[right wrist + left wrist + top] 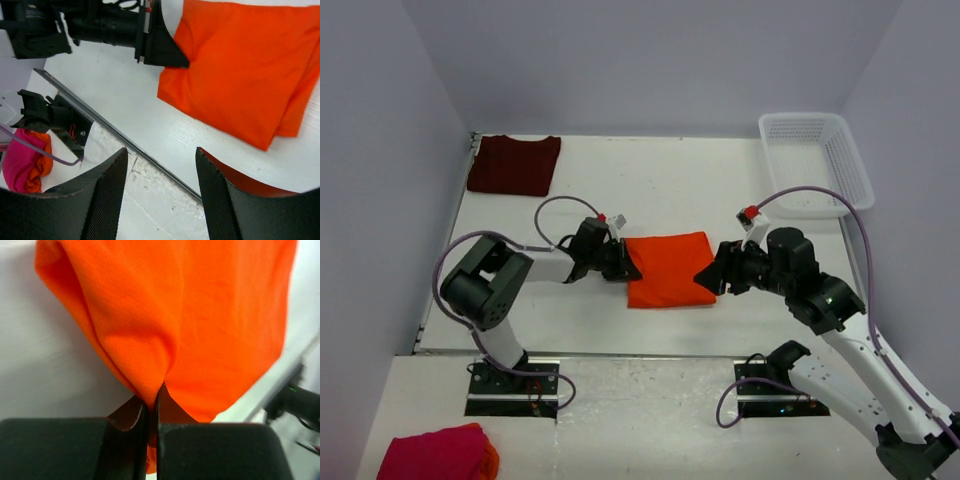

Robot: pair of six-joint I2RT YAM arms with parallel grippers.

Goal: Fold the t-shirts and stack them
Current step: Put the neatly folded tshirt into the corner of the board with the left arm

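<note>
The bright orange t-shirt (668, 268) lies folded into a rectangle at the middle of the table. My left gripper (628, 262) is shut on its left edge; in the left wrist view the fingers (151, 400) pinch a fold of the orange cloth (200, 315). My right gripper (707, 280) is open and empty at the shirt's right edge; in the right wrist view it (161, 150) hovers apart from the orange shirt (245, 65), with the left gripper (167, 50) beyond. The dark maroon t-shirt (514, 164) lies folded at the far left corner.
A white plastic basket (817, 160) stands at the far right. A pink-red cloth bundle (435, 452) with an orange edge lies off the table at the near left, also in the right wrist view (22, 165). The table's front rail (125, 142) shows between my right fingers in the right wrist view.
</note>
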